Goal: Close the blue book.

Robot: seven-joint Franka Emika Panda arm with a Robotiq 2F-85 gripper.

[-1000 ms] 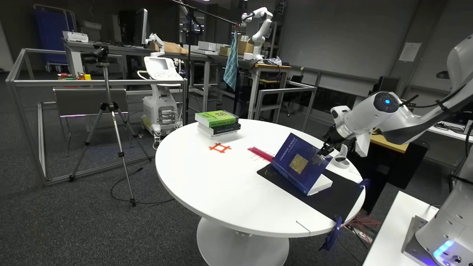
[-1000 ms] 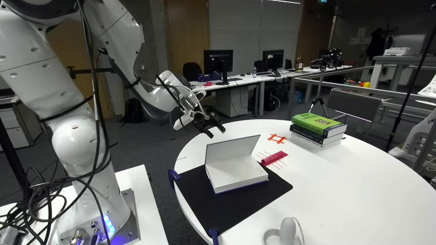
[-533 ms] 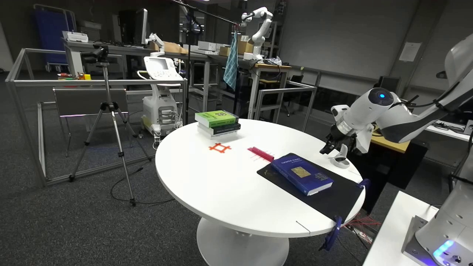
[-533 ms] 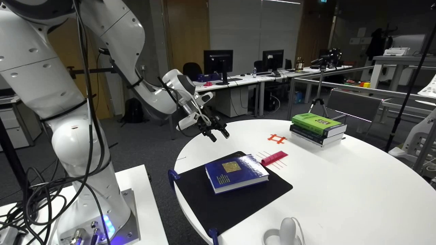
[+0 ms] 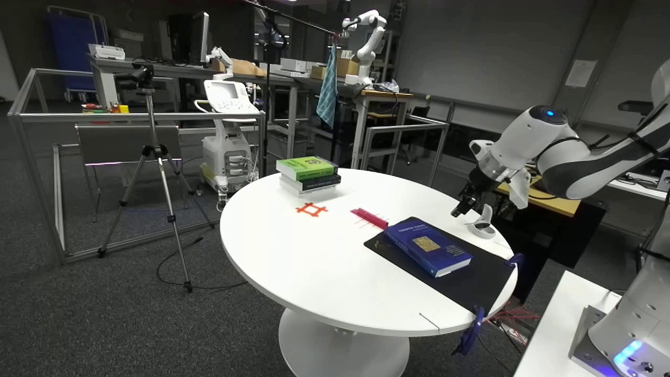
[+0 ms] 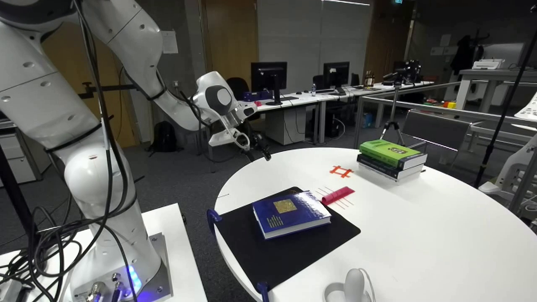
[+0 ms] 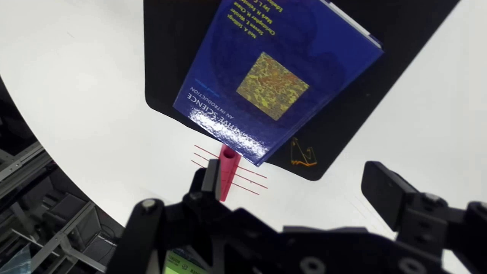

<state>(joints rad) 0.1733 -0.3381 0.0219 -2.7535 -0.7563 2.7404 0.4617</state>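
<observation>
The gripper (image 7: 296,180) is positioned above the table (image 7: 95,95), its fingers (image 7: 384,188) spread wide apart. The blue book (image 7: 272,83) lies closed and flat on the black mat (image 7: 163,57), lower than the fingers, beyond their tips and apart from them. In the wrist view, the pink strip (image 7: 228,167) is partly hidden behind one finger.

The blue book (image 6: 293,216) is deep navy lettered in white and yellow, its page edges (image 6: 298,227) white, its cover square (image 7: 272,86) mottled yellow, brown and orange. The mat (image 6: 289,249) and tool (image 7: 295,182) are black, the surface (image 6: 419,230) white, the strip (image 6: 338,195) pinkish red, the tape outline (image 6: 339,173) orange-red, the green book (image 6: 388,151) lime.
</observation>
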